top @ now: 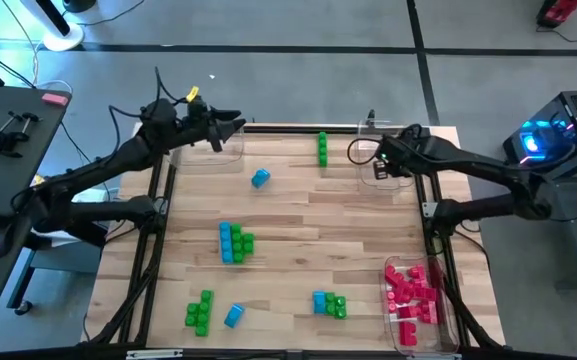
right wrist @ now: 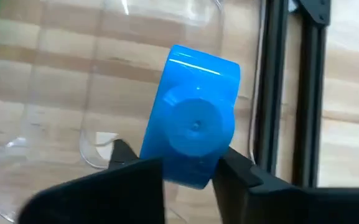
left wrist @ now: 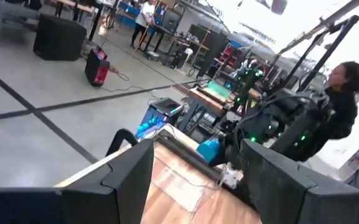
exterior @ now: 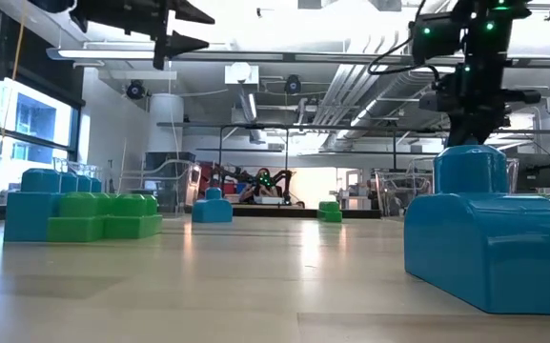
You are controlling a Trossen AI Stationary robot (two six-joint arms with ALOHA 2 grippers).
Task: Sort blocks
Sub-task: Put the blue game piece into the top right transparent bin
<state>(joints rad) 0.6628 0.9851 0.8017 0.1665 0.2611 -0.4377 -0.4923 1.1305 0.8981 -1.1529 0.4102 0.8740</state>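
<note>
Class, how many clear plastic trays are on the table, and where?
3. One tray at the far-left corner by the left gripper; one far right, under the right gripper with its blue block; one near right, holding red-pink blocks.

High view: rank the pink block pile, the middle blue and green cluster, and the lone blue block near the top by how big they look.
1. pink block pile, largest
2. middle blue and green cluster
3. lone blue block, smallest

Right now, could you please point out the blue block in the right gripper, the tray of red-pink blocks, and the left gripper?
blue block (right wrist: 195,124): right wrist view, round stud face.
tray of red-pink blocks (top: 398,322): high view, clear left rim.
left gripper (top: 236,124): high view, between its fingertips.
</note>
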